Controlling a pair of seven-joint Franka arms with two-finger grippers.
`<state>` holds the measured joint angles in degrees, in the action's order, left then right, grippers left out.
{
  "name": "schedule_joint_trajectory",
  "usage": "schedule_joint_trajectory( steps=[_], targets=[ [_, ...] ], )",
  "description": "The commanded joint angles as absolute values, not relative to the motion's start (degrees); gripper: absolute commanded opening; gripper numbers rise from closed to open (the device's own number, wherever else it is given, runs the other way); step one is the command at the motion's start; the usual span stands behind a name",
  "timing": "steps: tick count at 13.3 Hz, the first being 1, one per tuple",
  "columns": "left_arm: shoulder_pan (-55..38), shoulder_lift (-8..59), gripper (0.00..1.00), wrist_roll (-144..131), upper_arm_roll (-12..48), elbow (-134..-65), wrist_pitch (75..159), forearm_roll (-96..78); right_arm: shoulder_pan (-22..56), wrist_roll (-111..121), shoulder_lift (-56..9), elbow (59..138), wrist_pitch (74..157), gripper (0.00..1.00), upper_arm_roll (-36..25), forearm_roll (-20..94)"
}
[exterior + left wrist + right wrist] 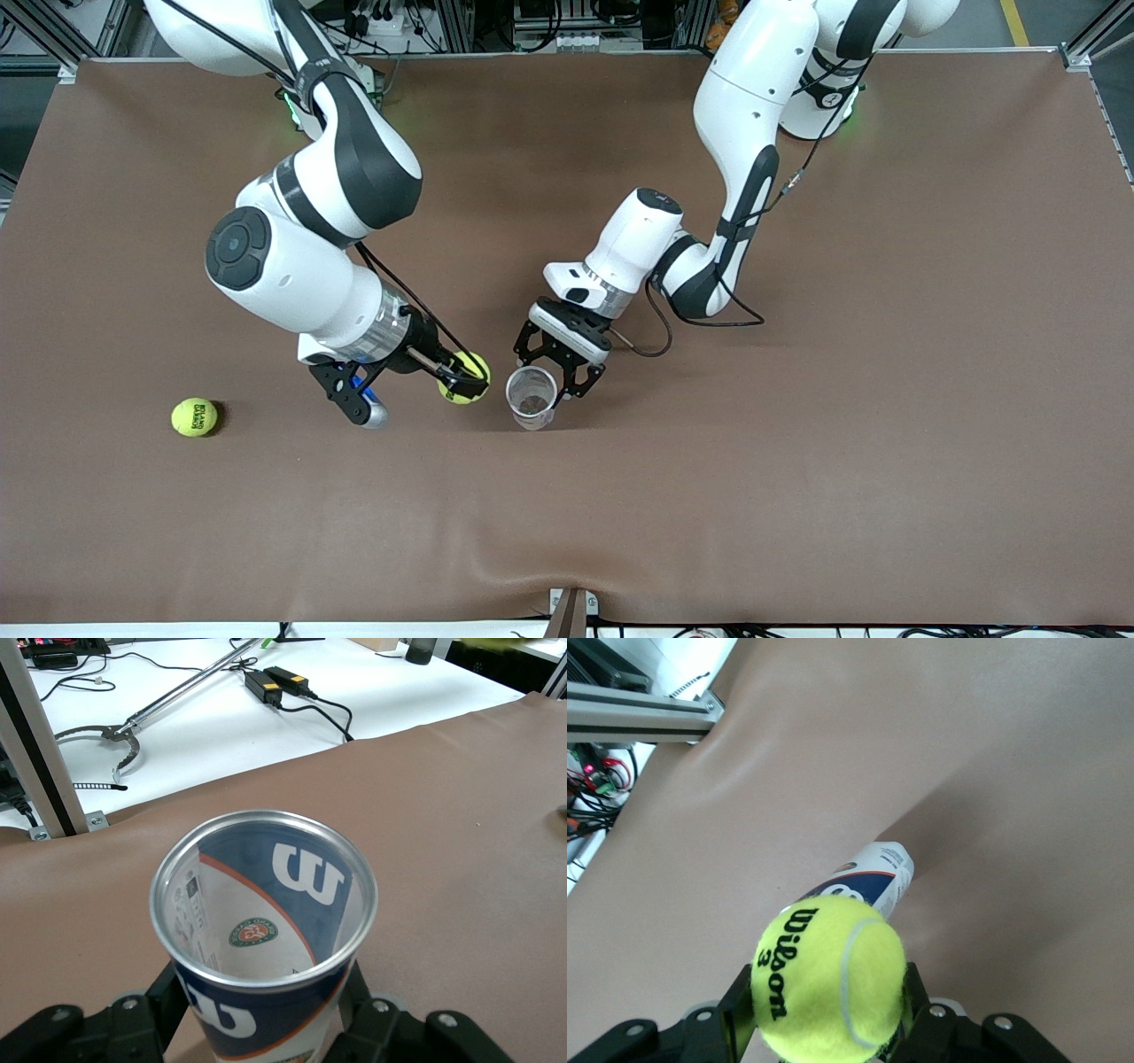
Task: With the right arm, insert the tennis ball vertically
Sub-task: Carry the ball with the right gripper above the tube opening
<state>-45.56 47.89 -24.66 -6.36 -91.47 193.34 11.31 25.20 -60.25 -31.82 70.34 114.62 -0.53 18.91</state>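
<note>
Right gripper (462, 379) clenching tennis ball (464, 377), left gripper (556, 377) grasping upright can (532, 398); off-center drop could bounce off the rim.

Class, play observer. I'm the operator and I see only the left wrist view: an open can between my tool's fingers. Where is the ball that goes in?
Observer: The right tool holds a ball over the table, beside the can, not above its mouth.
Operator: Any other balls?
Observer: A second ball lies on the table toward the right arm's end.
Operator: Is the held ball marked?
Observer: Yes, it reads "Wilson 3".
</note>
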Motion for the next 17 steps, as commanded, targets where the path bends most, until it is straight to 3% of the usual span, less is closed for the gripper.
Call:
schedule_joint_trajectory(
  steps=[1,5,17],
  targets=[
    [-46.2,49.8,0.72,-25.2,-7.4,-89.1,193.7,12.1,26.4,-63.4,-32.3,68.7,114.7,0.40,-0.7,19.7],
    [-46.2,50.4,0.72,-25.2,-7.4,-88.2,193.7,12.1,29.4,-70.7,-34.1,68.9,123.1,0.40,-0.8,19.7],
    [-46.1,50.4,0.72,-25.2,-7.4,-88.2,193.7,12.1,31.1,-70.1,-38.3,69.0,125.6,0.47,-1.1,14.1]
  ],
)
